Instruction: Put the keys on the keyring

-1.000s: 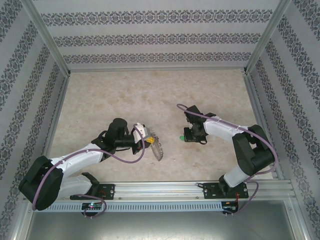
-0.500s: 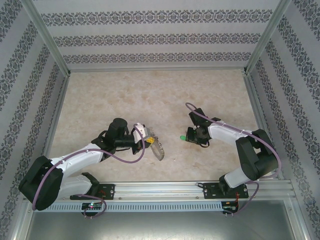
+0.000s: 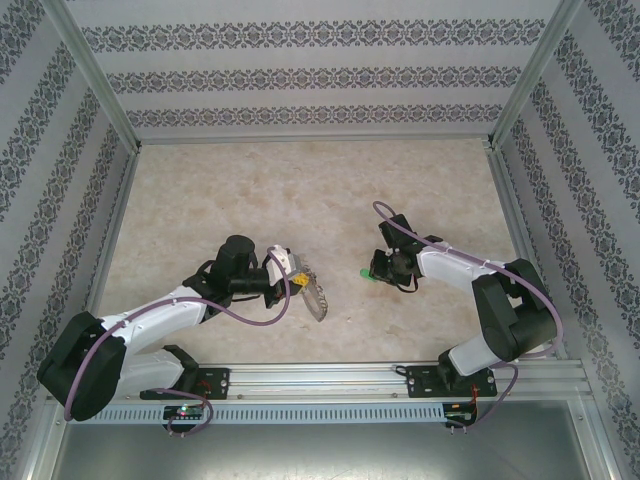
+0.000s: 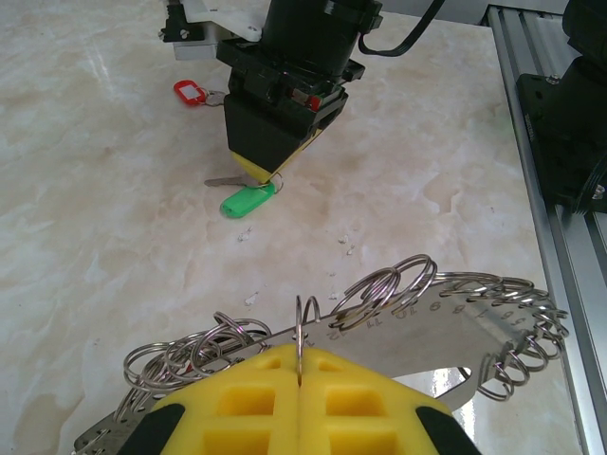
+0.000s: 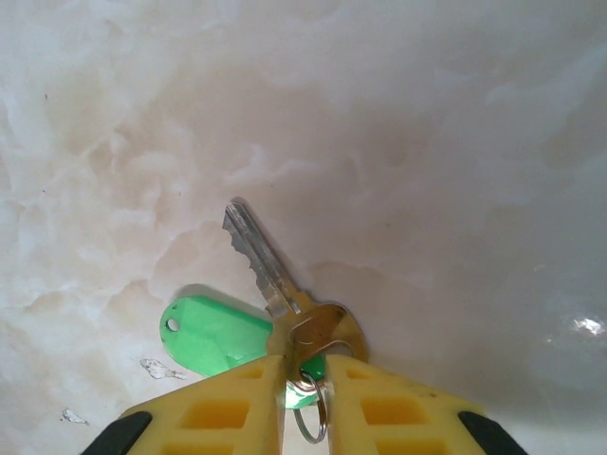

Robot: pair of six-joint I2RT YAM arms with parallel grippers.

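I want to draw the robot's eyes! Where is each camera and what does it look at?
Top camera: above and behind the arms, looking down on the table; both arms show, with left claw and right claw.
Left wrist camera: on the left arm, looking across the table past its yellow fingers and the keyring at the right claw.
Right wrist camera: on the right arm, looking down past its fingers at the green key.
Shared: all three see the green key.

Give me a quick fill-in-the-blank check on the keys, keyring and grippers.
Of the left gripper and right gripper, the keyring sits in the ___ one.
The key at the right gripper's fingertips has a ___ tag.
The other key, lying farther off, has a ___ tag.
Missing: left; green; red.
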